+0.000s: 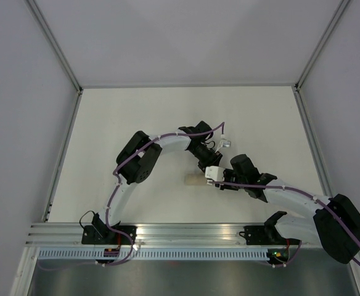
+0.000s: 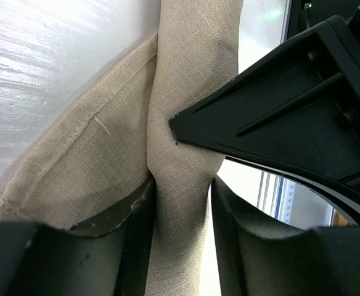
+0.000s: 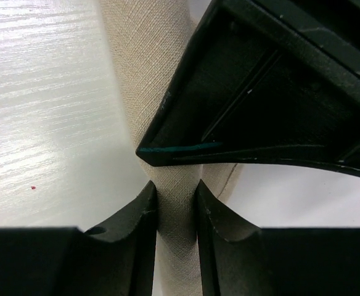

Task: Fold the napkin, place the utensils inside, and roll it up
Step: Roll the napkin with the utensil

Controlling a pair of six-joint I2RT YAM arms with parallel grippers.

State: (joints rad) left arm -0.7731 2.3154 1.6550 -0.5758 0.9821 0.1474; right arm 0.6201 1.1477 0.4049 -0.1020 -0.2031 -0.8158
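Mid-table, top view: napkin [image 1: 194,179] lies as short tan roll on white table [image 1: 118,123], right part hidden under both pincers. Left gripper [image 1: 206,167] comes down on it from upper left; in left wrist view its fingers [image 2: 134,246] are opening around roll, letting go of napkin. Right gripper [image 1: 213,178] meets same roll from right; in right wrist view its jaws are narrow, pinching cloth. Each view shows other pincer's fingertip touching roll.

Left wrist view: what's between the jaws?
The napkin, bunched into a narrow band, lies in the gap between the jaws, seen in the left wrist view. The right wrist view shows the same between the right jaws.
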